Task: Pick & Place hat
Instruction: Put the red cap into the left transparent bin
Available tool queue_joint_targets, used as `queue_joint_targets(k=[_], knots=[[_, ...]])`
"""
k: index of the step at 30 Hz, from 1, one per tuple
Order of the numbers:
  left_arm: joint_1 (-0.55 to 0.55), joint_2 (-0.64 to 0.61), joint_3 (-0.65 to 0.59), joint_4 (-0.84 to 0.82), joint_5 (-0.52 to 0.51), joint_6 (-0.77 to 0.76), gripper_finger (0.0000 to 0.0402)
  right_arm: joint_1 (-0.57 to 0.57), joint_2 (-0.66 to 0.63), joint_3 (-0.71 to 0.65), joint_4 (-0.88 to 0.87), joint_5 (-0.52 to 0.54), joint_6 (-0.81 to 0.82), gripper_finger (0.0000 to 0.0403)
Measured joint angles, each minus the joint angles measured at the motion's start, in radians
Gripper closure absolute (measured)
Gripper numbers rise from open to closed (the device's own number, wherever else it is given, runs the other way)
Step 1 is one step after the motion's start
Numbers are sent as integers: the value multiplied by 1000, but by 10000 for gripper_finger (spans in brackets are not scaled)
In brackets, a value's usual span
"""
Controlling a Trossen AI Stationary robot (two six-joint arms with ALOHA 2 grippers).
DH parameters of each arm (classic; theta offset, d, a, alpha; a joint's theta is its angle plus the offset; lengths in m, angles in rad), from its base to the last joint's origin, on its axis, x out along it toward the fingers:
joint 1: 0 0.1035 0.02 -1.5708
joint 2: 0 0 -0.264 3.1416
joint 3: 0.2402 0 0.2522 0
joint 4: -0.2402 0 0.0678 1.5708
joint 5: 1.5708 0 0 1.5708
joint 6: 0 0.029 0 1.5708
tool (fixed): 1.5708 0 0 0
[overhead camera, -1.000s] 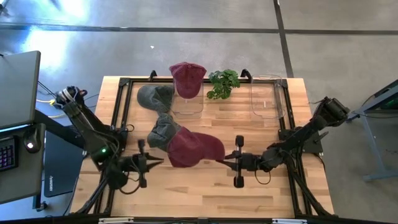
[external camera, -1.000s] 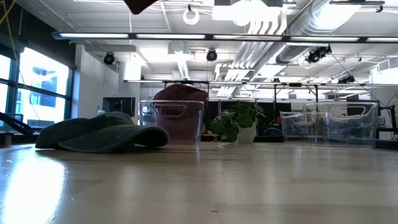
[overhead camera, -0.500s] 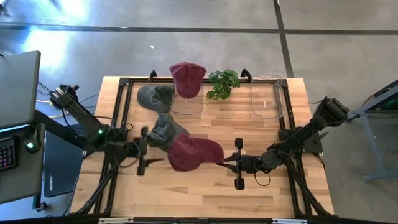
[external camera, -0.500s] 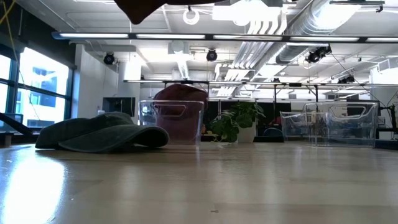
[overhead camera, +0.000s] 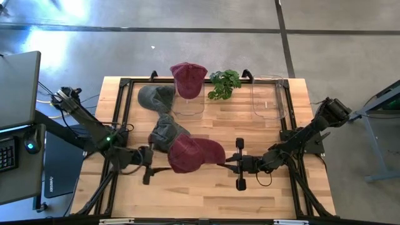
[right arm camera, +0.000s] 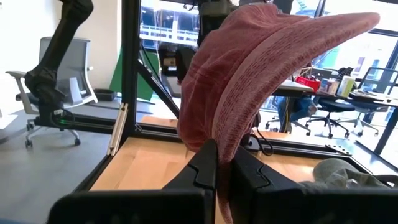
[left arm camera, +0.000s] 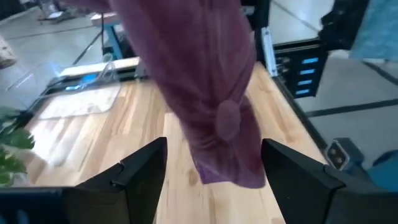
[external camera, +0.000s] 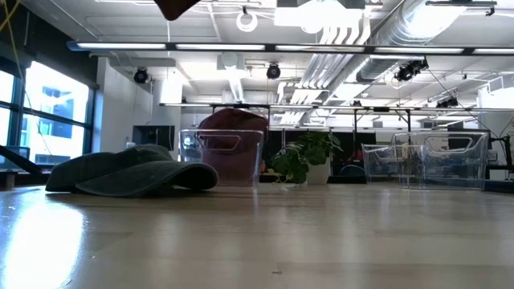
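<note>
There are four hats here. One maroon cap (overhead camera: pixel 195 152) hangs off the table near the middle, pinched at its edge, crown drooping. A second maroon cap (overhead camera: pixel 188 79) sits in a clear bin (overhead camera: pixel 187 106) at the far side. A grey-green cap (overhead camera: pixel 156 96) lies flat left of that bin, and another grey-green one (overhead camera: pixel 165 130) lies just nearer, partly under the lifted cap.

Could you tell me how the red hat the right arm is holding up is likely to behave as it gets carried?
Probably floppy: the red hat droops in folds from the right gripper, whose jaws pinch only its edge. It looks light, hanging from that small pinch. It may swing, since it hangs free before the open left gripper.
</note>
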Motion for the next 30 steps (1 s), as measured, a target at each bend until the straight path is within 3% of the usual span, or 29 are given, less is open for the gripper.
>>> queue_joint_targets(k=[2, 8, 15, 20, 26, 30], knots=[[0, 27, -1, 52, -5, 7, 147, 0, 0, 0, 2, -1, -2, 393], [-1, 103, 0, 368, 112, 161, 147, 0, 0, 0, 2, -26, -4, 392], [59, 188, 0, 546, 164, 189, 160, 0, 0, 0, 2, -26, -5, 395], [93, 190, 0, 588, 288, 189, 225, 0, 0, 0, -5, -27, -5, 388], [125, 179, 0, 580, 468, 170, 373, 0, 1, 0, -22, -39, -7, 395], [141, 146, 28, 507, 525, 105, 387, -7, 1, 0, -25, -80, -7, 383]])
